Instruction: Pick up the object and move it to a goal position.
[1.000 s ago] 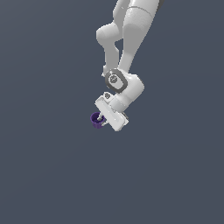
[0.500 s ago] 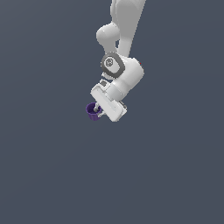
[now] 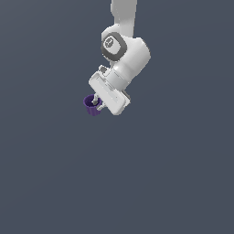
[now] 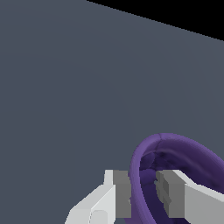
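Observation:
The object, a small dark purple cup (image 3: 91,105), hangs at the tip of my white gripper (image 3: 97,104) in the exterior view, tilted and held clear of the grey surface. In the wrist view the cup (image 4: 183,151) shows its hollow inside, and its rim wall sits pinched between the two grey fingers (image 4: 123,192), one outside the wall and one inside. My gripper (image 4: 143,192) is shut on that rim. The white arm rises behind it toward the top of the exterior view.
A plain grey surface (image 3: 55,173) fills the exterior view around the arm. In the wrist view the grey surface (image 4: 65,87) ends at a black edge.
The arm has swung the gripper and the cup upward and toward the exterior view's left, with the wrist turning. The cup stays in the grip.

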Robot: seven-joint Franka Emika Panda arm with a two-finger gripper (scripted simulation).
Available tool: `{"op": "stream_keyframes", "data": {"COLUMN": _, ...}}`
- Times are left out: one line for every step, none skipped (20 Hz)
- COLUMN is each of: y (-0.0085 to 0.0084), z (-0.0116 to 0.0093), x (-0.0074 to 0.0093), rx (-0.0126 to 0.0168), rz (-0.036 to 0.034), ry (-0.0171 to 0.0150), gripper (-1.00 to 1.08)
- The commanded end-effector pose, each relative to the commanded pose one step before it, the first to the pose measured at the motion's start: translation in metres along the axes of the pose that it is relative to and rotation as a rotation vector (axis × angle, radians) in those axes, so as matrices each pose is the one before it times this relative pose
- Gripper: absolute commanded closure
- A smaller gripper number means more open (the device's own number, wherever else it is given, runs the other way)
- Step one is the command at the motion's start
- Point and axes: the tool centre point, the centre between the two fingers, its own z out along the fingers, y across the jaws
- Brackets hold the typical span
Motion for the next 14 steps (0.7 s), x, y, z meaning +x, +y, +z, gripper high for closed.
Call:
{"op": "stream_keyframes", "data": {"y": 0.00682, "z": -0.00989, "x": 0.01312, "rx": -0.00048, "rz": 0.00007, "ry": -0.00002, "gripper": 1.08}}
{"op": "stream_keyframes", "data": {"y": 0.00236, "z": -0.00368, "x": 0.00487, "rx": 0.0, "rz": 0.0, "ry": 0.0, "gripper": 1.08}}
{"op": "stream_keyframes", "data": {"y": 0.0024, "z": -0.00389, "x": 0.00488, "rx": -0.00004, "rz": 0.00024, "ry": 0.00065, "gripper": 1.08}}
{"op": "stream_keyframes", "data": {"y": 0.00225, "z": -0.00363, "x": 0.00469, "rx": -0.00004, "rz": 0.00018, "ry": 0.00045, "gripper": 1.08}}
{"op": "stream_keyframes", "data": {"y": 0.0022, "z": -0.00362, "x": 0.00461, "rx": -0.00003, "rz": 0.00026, "ry": 0.00064, "gripper": 1.08}}
{"op": "stream_keyframes", "data": {"y": 0.00214, "z": -0.00357, "x": 0.00457, "rx": 0.0, "rz": 0.00026, "ry": 0.00064, "gripper": 1.08}}
{"op": "stream_keyframes", "data": {"y": 0.00204, "z": -0.00345, "x": 0.00443, "rx": 0.00002, "rz": 0.00026, "ry": 0.00064, "gripper": 1.08}}
{"op": "stream_keyframes", "data": {"y": 0.00192, "z": -0.00329, "x": 0.00423, "rx": 0.00003, "rz": 0.00026, "ry": 0.00064, "gripper": 1.08}}
{"op": "stream_keyframes", "data": {"y": 0.00185, "z": -0.00325, "x": 0.00407, "rx": 0.00006, "rz": 0.00031, "ry": 0.00078, "gripper": 1.08}}
{"op": "stream_keyframes", "data": {"y": 0.00172, "z": -0.00305, "x": 0.00388, "rx": 0.00006, "rz": 0.00024, "ry": 0.00065, "gripper": 1.08}}
{"op": "stream_keyframes", "data": {"y": 0.00166, "z": -0.00304, "x": 0.00373, "rx": 0.00009, "rz": 0.00027, "ry": 0.0008, "gripper": 1.08}}
{"op": "stream_keyframes", "data": {"y": 0.00155, "z": -0.00286, "x": 0.00355, "rx": 0.00009, "rz": 0.0002, "ry": 0.00066, "gripper": 1.08}}
{"op": "stream_keyframes", "data": {"y": 0.00147, "z": -0.00276, "x": 0.00338, "rx": 0.0001, "rz": 0.00018, "ry": 0.00066, "gripper": 1.08}}
{"op": "stream_keyframes", "data": {"y": 0.00135, "z": -0.00253, "x": 0.00319, "rx": 0.00008, "rz": 0.00011, "ry": 0.00047, "gripper": 1.08}}
